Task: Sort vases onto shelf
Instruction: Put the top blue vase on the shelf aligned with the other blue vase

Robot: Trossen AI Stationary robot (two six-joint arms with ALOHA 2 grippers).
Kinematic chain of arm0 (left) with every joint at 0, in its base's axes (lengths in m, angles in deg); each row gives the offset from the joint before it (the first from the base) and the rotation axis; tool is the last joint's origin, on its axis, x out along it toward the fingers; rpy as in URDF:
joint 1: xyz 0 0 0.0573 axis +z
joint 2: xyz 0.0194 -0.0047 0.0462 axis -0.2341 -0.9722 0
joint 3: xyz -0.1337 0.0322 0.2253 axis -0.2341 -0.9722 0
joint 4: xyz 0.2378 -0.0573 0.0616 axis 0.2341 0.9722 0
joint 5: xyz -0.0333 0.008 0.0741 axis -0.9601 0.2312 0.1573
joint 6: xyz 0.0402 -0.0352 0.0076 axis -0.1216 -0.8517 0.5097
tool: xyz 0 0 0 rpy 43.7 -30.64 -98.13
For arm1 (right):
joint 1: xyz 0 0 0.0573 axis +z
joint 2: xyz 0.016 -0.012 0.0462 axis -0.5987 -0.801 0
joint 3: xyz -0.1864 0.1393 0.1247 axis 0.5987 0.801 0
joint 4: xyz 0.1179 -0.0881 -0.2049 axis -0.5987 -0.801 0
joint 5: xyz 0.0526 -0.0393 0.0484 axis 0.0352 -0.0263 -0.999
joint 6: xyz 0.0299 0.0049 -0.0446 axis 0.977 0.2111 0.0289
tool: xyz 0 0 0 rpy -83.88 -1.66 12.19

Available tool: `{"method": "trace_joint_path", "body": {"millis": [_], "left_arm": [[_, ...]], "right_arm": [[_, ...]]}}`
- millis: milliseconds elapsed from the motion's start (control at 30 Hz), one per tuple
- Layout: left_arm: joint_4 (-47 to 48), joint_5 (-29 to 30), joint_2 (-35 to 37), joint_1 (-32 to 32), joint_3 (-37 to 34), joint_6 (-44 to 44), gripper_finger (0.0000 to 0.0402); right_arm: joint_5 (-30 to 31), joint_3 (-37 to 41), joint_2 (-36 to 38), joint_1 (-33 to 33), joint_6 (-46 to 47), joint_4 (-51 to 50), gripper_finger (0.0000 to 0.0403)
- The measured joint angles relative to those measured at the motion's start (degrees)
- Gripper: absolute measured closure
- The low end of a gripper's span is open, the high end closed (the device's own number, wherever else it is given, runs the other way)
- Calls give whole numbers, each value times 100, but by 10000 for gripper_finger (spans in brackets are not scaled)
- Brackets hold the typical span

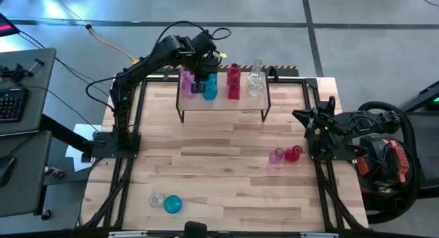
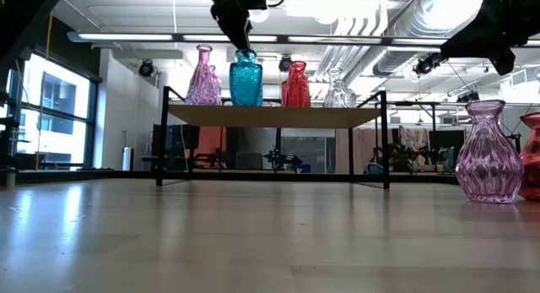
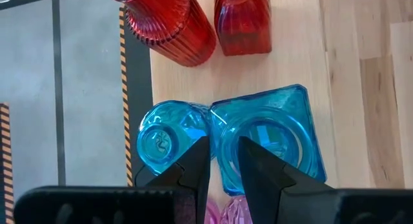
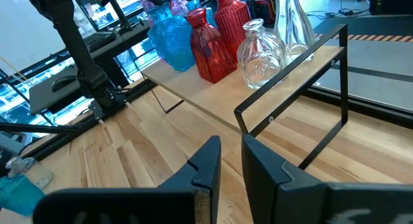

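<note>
Lying at the table's near edge are a clear glass vase (image 1: pixel 157 199) and a teal round one (image 1: pixel 172 204). Farther back, the right gripper (image 4: pixel 231 161) hovers narrow and empty. On the wood-topped wire shelf (image 1: pixel 223 101), the left gripper (image 3: pixel 223 161) pinches the square teal glass vase's (image 3: pixel 268 137) rim.

Left claw (image 1: pixel 203 81) over shelf (image 1: pixel 223 104) vases (image 1: pixel 233 82)

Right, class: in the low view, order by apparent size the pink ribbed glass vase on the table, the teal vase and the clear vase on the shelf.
1. Pink ribbed glass vase, though it is nearest the camera.
2. Teal vase.
3. Clear vase.
</note>
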State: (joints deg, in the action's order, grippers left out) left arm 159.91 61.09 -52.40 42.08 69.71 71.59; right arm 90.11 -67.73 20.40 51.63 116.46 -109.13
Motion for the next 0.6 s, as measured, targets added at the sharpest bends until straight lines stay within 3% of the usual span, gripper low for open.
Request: {"method": "trace_joint_path", "body": {"millis": [600], "left_arm": [[-284, 30, -2, 58, -2, 261, 330]], "right_arm": [[0, -1, 0, 0, -1, 0, 359]]}}
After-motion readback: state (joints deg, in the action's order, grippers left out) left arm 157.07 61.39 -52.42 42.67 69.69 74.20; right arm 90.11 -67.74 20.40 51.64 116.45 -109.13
